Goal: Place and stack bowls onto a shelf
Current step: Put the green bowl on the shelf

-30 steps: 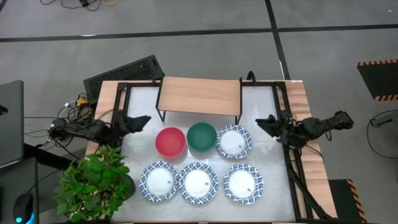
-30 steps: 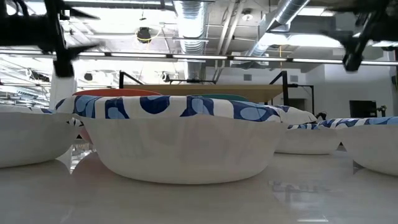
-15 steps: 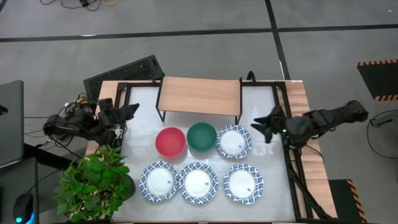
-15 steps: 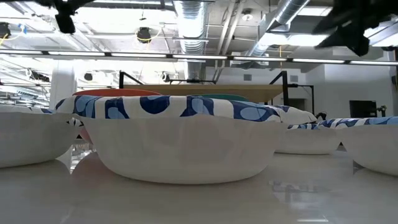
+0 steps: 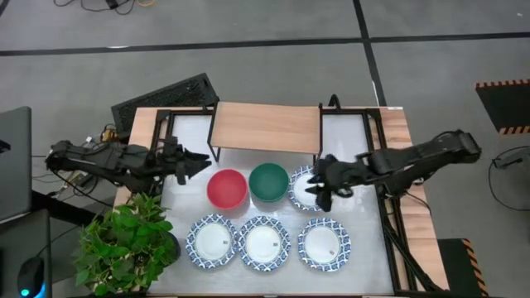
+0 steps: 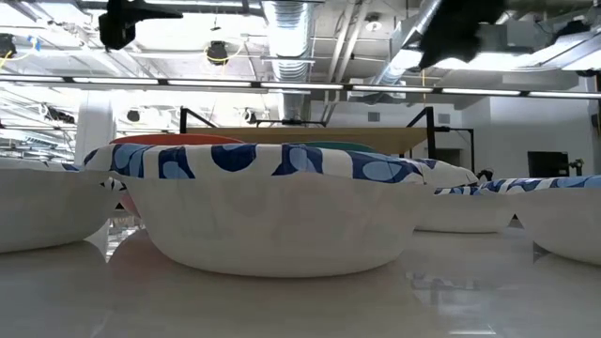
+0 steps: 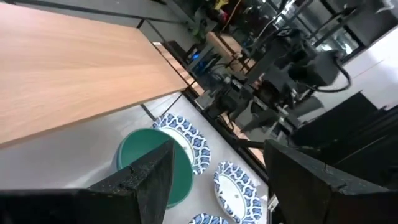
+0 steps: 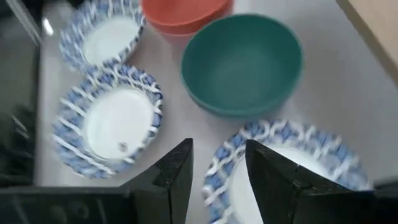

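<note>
Right gripper (image 5: 318, 184) has come left from the table's right edge and is now above the far-right patterned bowl (image 5: 308, 189), its fingers (image 8: 171, 177) apart w/ a narrow gap over that bowl's rim, nothing between them. Left gripper (image 5: 192, 161) has also shifted right vs. half a second ago; it hangs just left of the red bowl (image 5: 226, 187), jaws apart and empty. No bowl has moved and the shelf (image 5: 267, 127) is bare.

Bowls stay on the table (image 5: 190, 124) near the shelf: red and green bowl (image 5: 268, 181) side by side in the far row w/ the patterned one at right, three more patterned bowls (image 5: 263, 242) in the near row.

Handling, as I judge it: bowls look stiff and light, prob. smooth and a bit slippery, maybe breakable if ceramic. Best hold is a pinch on the rim wall, one finger inside and one outside. Patterned ones are shallow, so they should nest well; set them down softly.
</note>
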### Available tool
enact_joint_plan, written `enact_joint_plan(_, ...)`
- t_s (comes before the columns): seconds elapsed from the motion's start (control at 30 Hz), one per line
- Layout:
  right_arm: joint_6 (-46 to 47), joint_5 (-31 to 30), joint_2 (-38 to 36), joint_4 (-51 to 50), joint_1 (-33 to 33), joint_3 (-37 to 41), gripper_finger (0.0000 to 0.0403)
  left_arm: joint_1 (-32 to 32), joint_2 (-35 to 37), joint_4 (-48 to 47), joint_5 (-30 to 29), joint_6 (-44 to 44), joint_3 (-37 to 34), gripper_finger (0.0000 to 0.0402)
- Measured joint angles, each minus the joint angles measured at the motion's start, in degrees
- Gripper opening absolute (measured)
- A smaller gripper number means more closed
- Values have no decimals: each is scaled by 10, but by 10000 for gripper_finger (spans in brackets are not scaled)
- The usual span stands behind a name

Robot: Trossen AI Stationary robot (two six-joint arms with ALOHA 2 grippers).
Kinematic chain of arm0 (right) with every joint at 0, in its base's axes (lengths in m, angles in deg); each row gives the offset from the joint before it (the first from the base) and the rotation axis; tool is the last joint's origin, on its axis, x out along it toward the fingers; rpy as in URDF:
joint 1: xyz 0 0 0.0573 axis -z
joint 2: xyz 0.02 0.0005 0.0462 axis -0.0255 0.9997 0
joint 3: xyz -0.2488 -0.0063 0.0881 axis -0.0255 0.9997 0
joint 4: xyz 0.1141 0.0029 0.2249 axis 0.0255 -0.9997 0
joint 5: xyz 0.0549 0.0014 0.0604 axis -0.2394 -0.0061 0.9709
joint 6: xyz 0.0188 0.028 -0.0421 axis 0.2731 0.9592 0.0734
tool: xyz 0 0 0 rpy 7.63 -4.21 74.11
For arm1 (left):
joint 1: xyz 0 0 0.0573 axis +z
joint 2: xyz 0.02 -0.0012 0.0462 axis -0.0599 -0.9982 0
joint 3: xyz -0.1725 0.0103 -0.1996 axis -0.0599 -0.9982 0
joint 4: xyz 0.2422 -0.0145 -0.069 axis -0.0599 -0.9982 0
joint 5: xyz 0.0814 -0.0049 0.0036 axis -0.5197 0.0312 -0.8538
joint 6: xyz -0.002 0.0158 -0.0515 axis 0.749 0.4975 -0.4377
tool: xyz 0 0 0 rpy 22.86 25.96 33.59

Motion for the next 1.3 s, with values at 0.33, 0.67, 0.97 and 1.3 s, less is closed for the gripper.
enact_joint_plan(0.33,-416,-1,169,3,15,-113,168,0,-17,-3,-2,26,11,234)
enact_joint_plan(0.67,-514,61,258,-6,26,-134,168,0,-19,-9,-3,33,11,234)
enact_joint_plan(0.97,-529,52,314,-1,34,-134,168,0,-19,-17,-8,32,11,234)
enact_joint_plan(1.3,-528,52,309,3,42,-133,167,0,-19,-26,-19,30,11,234)
